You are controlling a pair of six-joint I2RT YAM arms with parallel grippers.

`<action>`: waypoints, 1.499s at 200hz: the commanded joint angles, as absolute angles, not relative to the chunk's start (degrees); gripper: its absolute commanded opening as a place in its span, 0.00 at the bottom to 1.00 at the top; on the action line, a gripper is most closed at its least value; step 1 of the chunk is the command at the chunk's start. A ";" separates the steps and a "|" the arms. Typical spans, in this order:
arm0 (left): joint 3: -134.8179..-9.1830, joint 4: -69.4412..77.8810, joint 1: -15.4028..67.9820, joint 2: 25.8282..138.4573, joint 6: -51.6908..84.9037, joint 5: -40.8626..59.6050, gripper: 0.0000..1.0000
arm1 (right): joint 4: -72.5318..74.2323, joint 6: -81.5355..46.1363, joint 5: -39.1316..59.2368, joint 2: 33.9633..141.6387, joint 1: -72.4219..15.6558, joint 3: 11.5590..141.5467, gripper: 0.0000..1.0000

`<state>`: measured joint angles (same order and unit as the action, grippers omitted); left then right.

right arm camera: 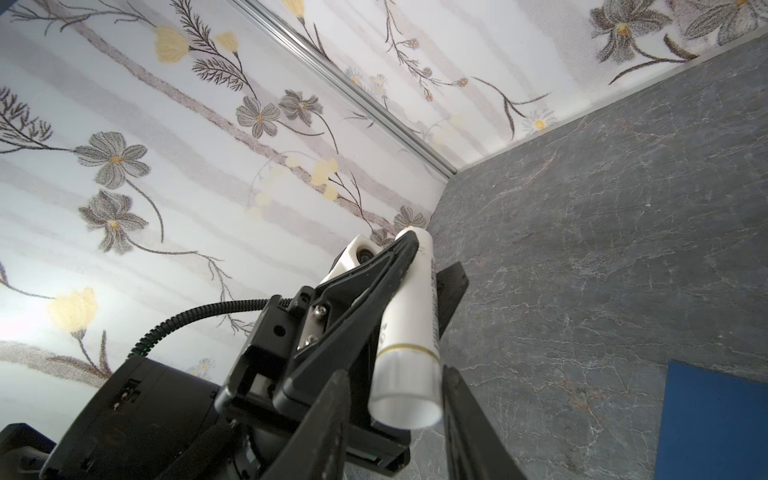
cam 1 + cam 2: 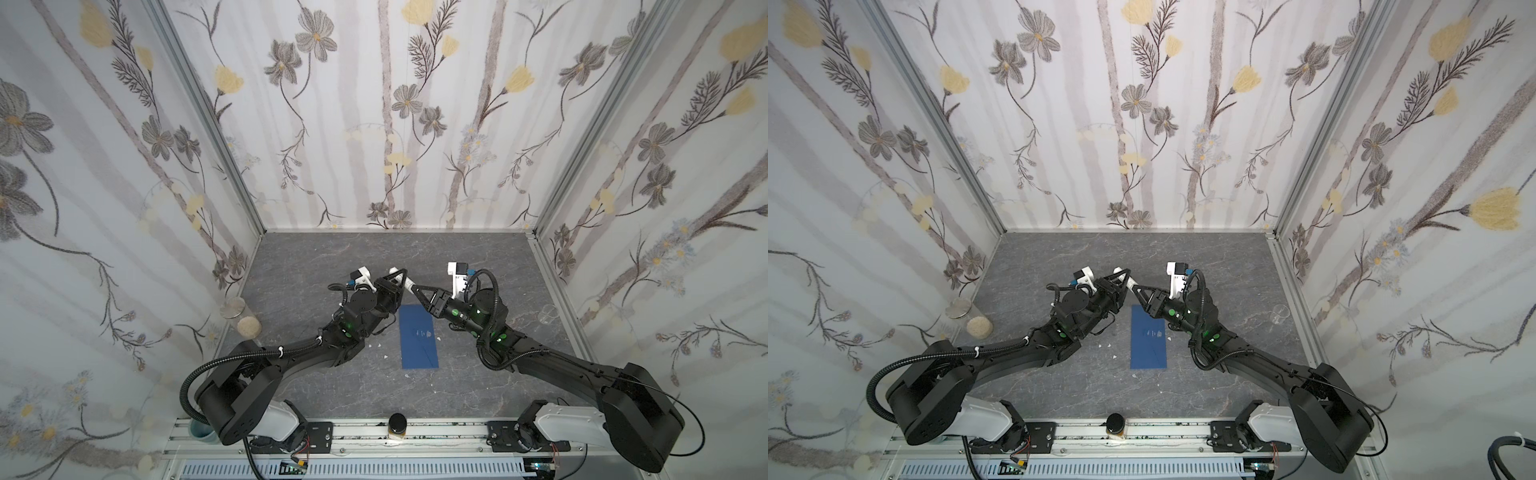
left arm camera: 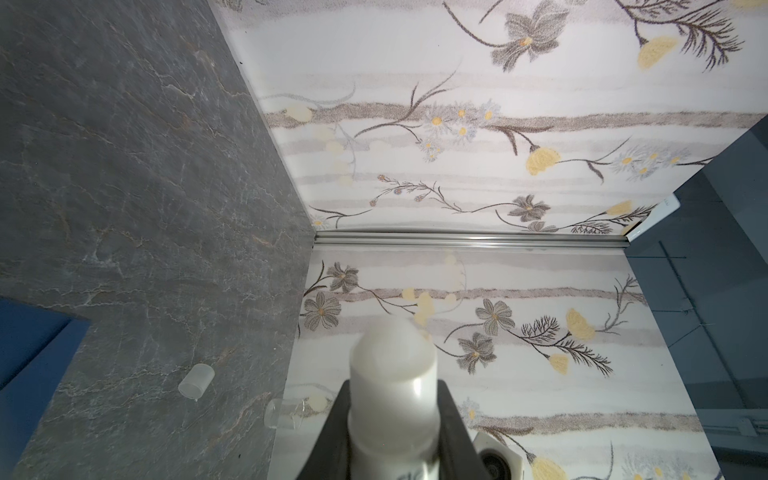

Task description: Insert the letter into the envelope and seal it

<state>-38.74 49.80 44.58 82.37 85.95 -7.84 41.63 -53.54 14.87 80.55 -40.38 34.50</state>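
The envelope [image 2: 419,340] [image 2: 1148,343] lay flat on the table [image 2: 478,257], midway between the two arms, with its long side running away from me. It bore a small pale mark [image 2: 419,332] near the middle. A few white scraps [image 2: 379,345] lay on the table just to its left.

Above the table, just past the envelope's far end, both grippers met at the glue stick [image 2: 409,284] [image 2: 1132,284]. The left gripper [image 2: 398,274] had the stick clamped between its fingers [image 3: 455,419]. In the left wrist view the bare, rounded glue tip [image 3: 392,345] stuck out beyond them, pointing toward the wall.

The right gripper [image 2: 415,289] [image 1: 395,374] came in from the other side. Its jaws stood partly open astride the stick's base end. In the right wrist view I saw a gap between one finger [image 1: 334,399] and the tube, while the other finger sat right beside it. I could not make out a firm hold there.

A corner of the envelope [image 1: 715,424] showed below that gripper, well apart from the stick.

Farther out, a small clear cap [image 3: 196,380] lay on its side on the table. A clear cup [image 2: 1280,313] stood near the right wall. By the left wall stood a glass jar [image 2: 235,307] with a beige disc [image 2: 249,326] beside it. A dark-lidded jar [image 2: 398,424] stood on the front rail.
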 commanded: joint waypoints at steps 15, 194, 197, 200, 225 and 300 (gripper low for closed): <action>-39.24 53.04 44.65 82.72 86.13 -7.83 0.00 | 44.12 -54.49 15.94 80.95 -40.25 34.89 0.33; -39.33 53.72 45.04 83.85 86.93 -6.84 0.00 | 36.80 -49.92 14.43 80.79 -40.30 37.19 0.13; -39.36 53.77 45.08 83.85 87.00 -6.78 0.00 | 36.05 -49.33 14.15 80.63 -40.34 37.38 0.13; -39.33 53.79 45.08 83.87 87.05 -6.69 0.00 | 35.30 -48.66 13.81 80.48 -40.39 37.58 0.13; -39.64 53.63 45.09 84.17 87.66 -4.87 0.00 | 26.79 -41.33 9.05 79.08 -41.29 39.98 0.13; -40.06 52.99 45.02 85.79 90.97 3.55 0.00 | 8.89 -17.87 -13.92 77.32 -51.15 46.29 0.12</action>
